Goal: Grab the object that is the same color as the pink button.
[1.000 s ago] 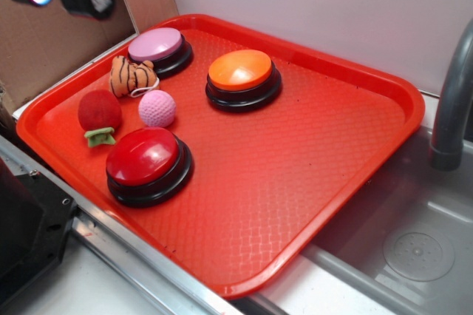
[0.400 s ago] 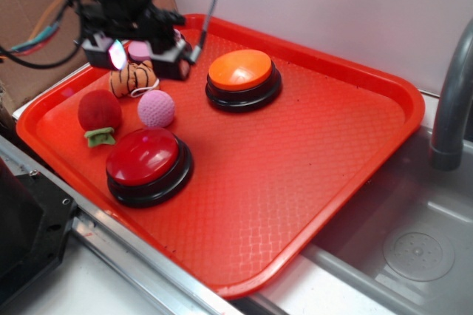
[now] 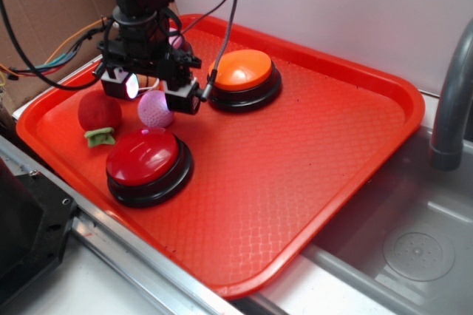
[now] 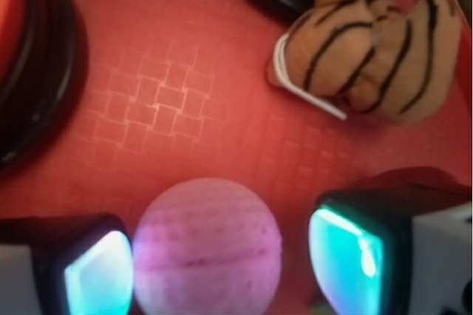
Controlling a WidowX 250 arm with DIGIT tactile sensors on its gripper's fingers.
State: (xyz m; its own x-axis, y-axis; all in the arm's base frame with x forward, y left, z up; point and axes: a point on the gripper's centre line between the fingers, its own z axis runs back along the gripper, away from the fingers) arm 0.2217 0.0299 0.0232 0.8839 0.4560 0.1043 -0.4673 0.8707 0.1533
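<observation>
Three buttons and three toys crowd the tray's upper left; the gripper, jaws apart, straddles the pink ball, leaving the right half bare.

Red tray carries an orange-topped button at the back, a red-topped button up front, a fuzzy red ball beside it; tiger plush nearby; grey faucet at right.
</observation>
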